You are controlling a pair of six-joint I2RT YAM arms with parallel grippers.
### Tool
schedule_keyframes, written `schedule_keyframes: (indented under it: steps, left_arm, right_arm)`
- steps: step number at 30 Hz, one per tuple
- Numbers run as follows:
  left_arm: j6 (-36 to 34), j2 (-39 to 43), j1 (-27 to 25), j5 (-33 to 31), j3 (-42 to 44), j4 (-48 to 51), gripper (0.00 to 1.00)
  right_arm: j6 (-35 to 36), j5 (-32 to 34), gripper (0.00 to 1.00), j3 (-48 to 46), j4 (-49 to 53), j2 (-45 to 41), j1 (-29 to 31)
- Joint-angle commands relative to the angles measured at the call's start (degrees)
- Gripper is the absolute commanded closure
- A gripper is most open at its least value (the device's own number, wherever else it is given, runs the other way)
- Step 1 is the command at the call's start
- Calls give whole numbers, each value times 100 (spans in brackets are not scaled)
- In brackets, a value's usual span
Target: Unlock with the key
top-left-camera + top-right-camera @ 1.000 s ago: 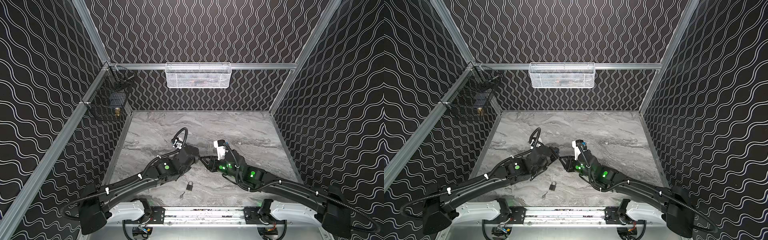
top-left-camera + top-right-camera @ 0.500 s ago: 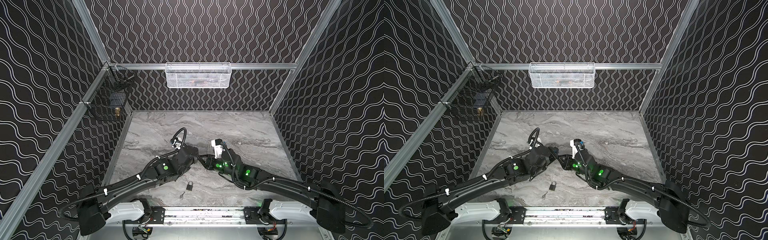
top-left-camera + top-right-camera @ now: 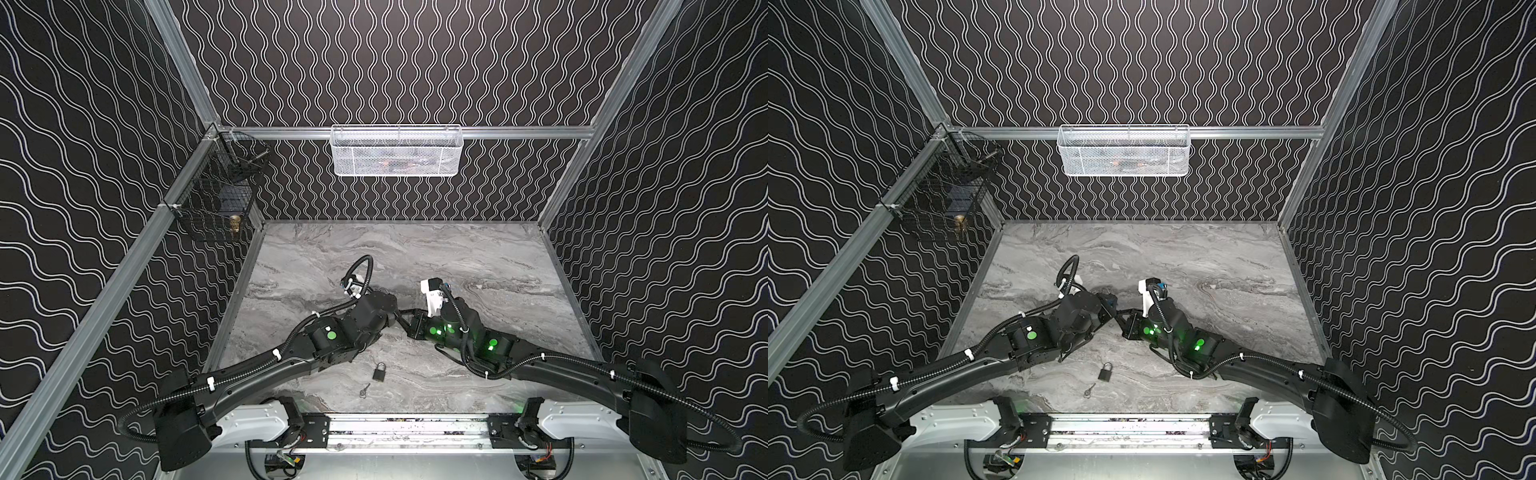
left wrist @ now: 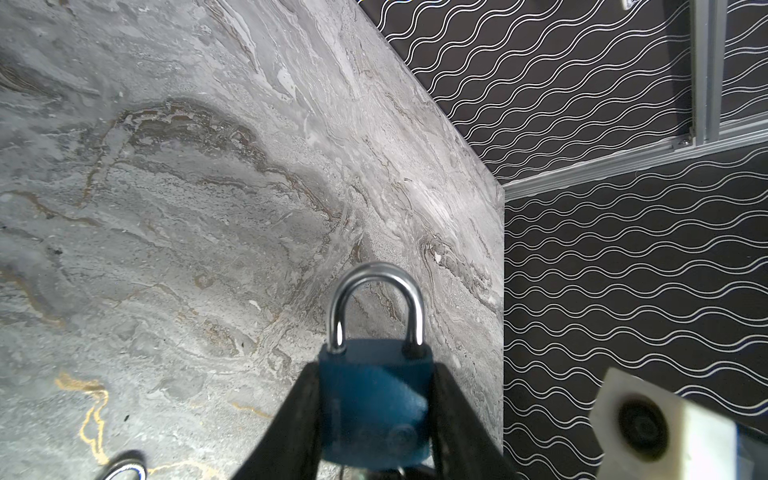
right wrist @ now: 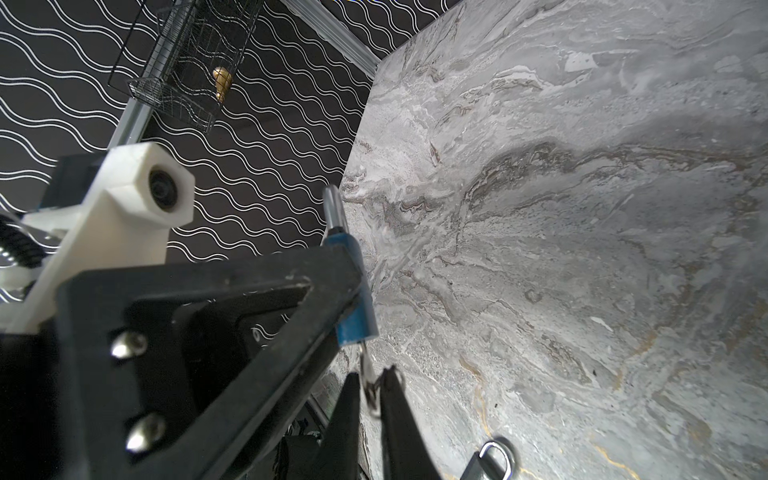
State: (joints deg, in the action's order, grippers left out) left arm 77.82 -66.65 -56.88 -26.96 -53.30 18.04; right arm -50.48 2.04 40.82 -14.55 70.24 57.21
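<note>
My left gripper point(image 4: 376, 370) is shut on the body of a blue padlock point(image 4: 374, 407), held off the table; its silver shackle point(image 4: 376, 291) is closed and points away from the wrist. A small silver key point(image 5: 368, 365) sticks out of the padlock's point(image 5: 357, 320) underside. My right gripper point(image 5: 371, 376) is pinched on that key's head. In both top views the two grippers meet tip to tip over the middle of the marble table, the left gripper point(image 3: 395, 319) and the right gripper point(image 3: 409, 323).
A black padlock point(image 3: 378, 371) and a loose key point(image 3: 365, 390) lie on the table near the front edge. A white mesh basket point(image 3: 397, 151) hangs on the back wall. A black wire basket point(image 3: 216, 203) hangs on the left wall.
The right arm has slid left until its gripper met the left gripper, and its fingers have closed on the key. The left arm has barely moved.
</note>
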Motion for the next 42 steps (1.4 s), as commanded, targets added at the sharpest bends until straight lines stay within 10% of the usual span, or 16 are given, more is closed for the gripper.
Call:
schedule_keyframes:
  steps: [1, 18, 42]
  left_arm:
    - [-39, 28, 14, -30, -66, -227, 100]
    - [-354, -112, -239, 910, -325, -148, 100]
    - [10, 219, -288, 511, -9, -464, 100]
  right_arm:
    - [-5, -12, 88, -21, -227, 31, 1]
    - [728, 343, 97, 520, -119, 67, -8]
    - [-236, -356, 100, -73, -855, -364, -65]
